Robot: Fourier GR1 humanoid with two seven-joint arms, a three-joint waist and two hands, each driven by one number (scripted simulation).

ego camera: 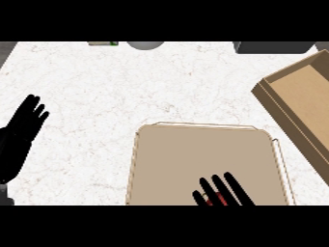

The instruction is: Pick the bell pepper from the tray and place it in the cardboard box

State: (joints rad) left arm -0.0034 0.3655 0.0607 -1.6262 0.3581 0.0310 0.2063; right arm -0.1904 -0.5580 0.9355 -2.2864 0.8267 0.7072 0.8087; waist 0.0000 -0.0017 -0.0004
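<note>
- Right hand (pixel 231 189): at the lower edge of the view, over the near right part of the tray (pixel 192 152). Only the fingers show; the palm is cut off by the edge. Fingers are straight and spread apart, pointing away from the robot.
- Pepper (pixel 210 199): a small red patch seen between and under the right hand's fingers, on the tray at its near edge. Most of it is hidden by the hand. Cannot tell whether the fingers touch it; they are not seen curling round it.
- Tray: tan, flat, with a low rim, lying on the counter (pixel 102 91) in the lower middle of the view. The rest of its floor is bare.
- Left hand (pixel 16 137): near the left edge, over the counter, well apart from the tray. Fingers are straight and relaxed, pointing up. At rest, holding nothing.
- Box (pixel 316 91): cardboard, open at the top, set at an angle on the right side of the counter, near the tray's far right corner but apart from it. Partly cut off by the right edge.
- Far edge of the counter: 1 grey round thing (pixel 146 45), 1 small green thing (pixel 104 43), 1 dark grey block (pixel 274 47), all cut off at the top.
</note>
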